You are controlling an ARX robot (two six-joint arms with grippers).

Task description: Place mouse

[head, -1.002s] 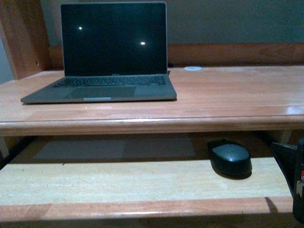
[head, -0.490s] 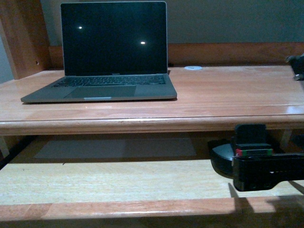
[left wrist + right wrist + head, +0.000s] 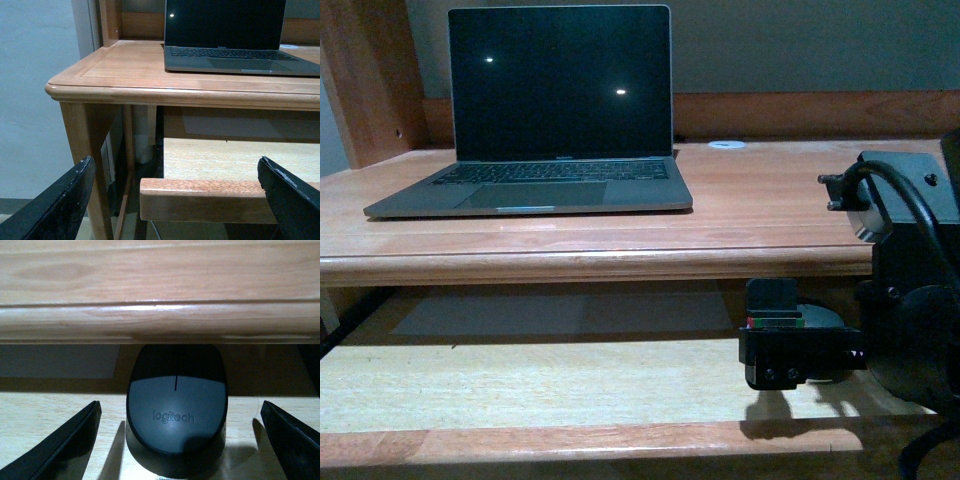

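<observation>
Pale wood forms the single pull-out shelf nearest the camera, slung below the counter. One mouse, black with a dark-grey domed top and a Logitech mark, sits on the right part of that shelf, its far end tucked beneath the counter's rounded front edge. The right tool is at shelf level with its two black fingers spread wide, one on each side of the mouse and neither touching it; light wood shows in both gaps. The left tool, seen only by its own wrist camera, is likewise spread and faces the counter's left front corner and leg. On the reddish counter top stands one open laptop at the left, its screen dark but for two small light reflections. Further back, to the laptop's right, lies one small white disc, near the wooden back rail.
</observation>
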